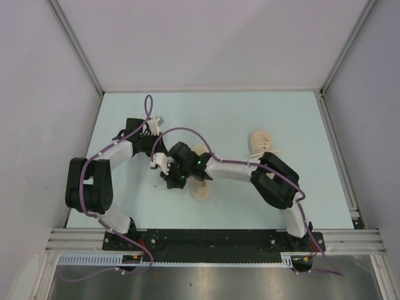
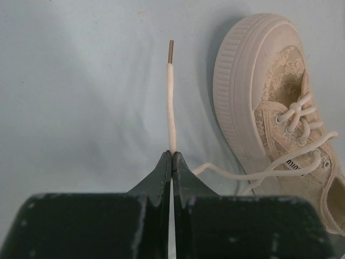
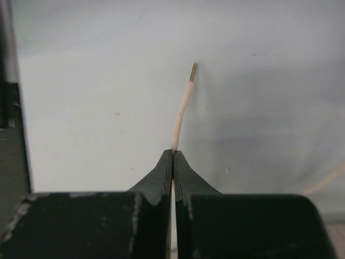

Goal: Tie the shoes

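Black fingers of the left gripper (image 2: 172, 154) fill the foot of its wrist view. They are pressed flat together and clamped on a thin off-white lace (image 2: 171, 102).

Largest in the scene is the pale blue-green table (image 1: 250, 112). Over it, the left arm (image 1: 90, 187) and the right arm (image 1: 275, 181) bend inward and meet just left of the near shoe (image 1: 201, 192). This shoe is a beige low-top with a pale ribbed sole. It sits about mid-table, partly under the right arm's wrist. A second shoe (image 1: 258, 142) lies to the right of the near shoe and farther back, apart from it.

From the near shoe's eyelets the lace trails across the table to the left gripper. It then runs on beyond the fingertips, just left of that shoe's toe cap, and ends in a brownish tip (image 2: 171, 46).

The right gripper (image 3: 173, 152) is clenched too, pinching a second lace end (image 3: 181, 113) with the same brown tip. Its wrist view does not show which shoe that end comes from.
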`<state>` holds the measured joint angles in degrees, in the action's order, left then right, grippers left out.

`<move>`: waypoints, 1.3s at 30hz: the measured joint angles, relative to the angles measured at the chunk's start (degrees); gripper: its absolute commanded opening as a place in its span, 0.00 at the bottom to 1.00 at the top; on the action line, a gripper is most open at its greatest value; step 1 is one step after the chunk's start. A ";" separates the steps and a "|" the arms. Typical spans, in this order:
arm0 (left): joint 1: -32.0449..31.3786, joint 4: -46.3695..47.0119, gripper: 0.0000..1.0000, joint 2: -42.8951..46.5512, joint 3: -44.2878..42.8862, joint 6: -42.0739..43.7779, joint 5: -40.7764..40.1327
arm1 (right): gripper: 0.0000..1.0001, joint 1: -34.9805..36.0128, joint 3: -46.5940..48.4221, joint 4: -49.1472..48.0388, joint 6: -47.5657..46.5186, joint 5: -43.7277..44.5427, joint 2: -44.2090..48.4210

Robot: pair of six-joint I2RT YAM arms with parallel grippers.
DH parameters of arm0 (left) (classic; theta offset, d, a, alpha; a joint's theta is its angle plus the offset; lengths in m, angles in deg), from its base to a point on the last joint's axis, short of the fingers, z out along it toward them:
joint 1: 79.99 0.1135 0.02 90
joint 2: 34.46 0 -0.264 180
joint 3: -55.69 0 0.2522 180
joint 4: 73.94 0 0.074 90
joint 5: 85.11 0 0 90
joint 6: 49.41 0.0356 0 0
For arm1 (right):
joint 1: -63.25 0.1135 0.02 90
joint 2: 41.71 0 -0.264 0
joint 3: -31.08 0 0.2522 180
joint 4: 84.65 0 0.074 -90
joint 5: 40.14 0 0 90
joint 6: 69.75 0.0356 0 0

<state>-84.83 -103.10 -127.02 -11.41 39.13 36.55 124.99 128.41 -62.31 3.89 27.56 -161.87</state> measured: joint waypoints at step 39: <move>-12.26 1.44 0.45 5.01 2.49 17.33 11.96 | 0.00 -25.16 -24.74 4.74 27.23 -12.79 33.40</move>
<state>-97.09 -101.66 -122.01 -8.92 56.47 48.51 99.83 103.67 -57.57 31.12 14.77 -128.48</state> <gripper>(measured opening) 0.454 0.010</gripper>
